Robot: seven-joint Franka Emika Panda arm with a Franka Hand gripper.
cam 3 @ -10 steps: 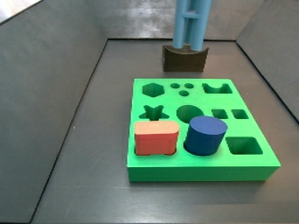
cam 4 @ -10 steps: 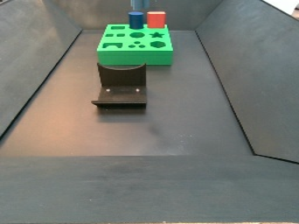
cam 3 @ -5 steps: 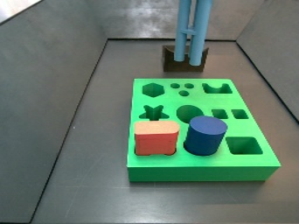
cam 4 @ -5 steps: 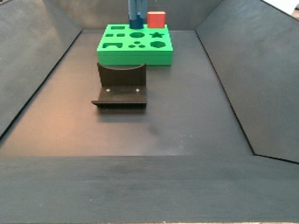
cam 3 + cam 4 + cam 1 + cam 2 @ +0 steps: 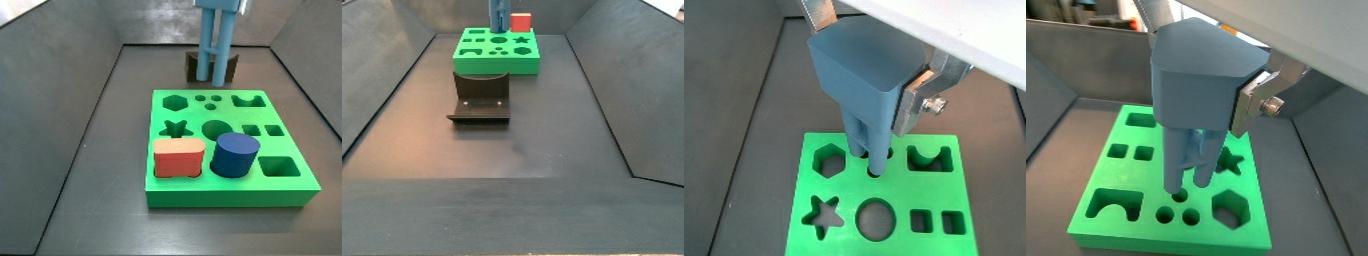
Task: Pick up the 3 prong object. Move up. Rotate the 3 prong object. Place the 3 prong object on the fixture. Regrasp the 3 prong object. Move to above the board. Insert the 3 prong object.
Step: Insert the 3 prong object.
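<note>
My gripper (image 5: 869,52) is shut on the wide head of the 3 prong object (image 5: 861,95), a steel-blue piece that hangs upright, prongs down. A silver finger (image 5: 925,88) presses its side. In both wrist views the prong tips hover just above the small round holes of the green board (image 5: 898,232), also seen from the other side (image 5: 1113,200). In a side view the 3 prong object (image 5: 218,45) hangs over the board's (image 5: 287,190) far edge, in front of the dark fixture (image 5: 197,66). The gripper (image 5: 219,4) is at that view's top edge.
A red block (image 5: 178,158) and a dark blue cylinder (image 5: 234,155) stand in the board's near row. Grey walls close in the bin on both sides. In a side view the fixture (image 5: 480,100) stands on the floor in front of the board (image 5: 496,52).
The 3 prong object has moved down with my gripper toward the board, now hanging over its far row of holes.
</note>
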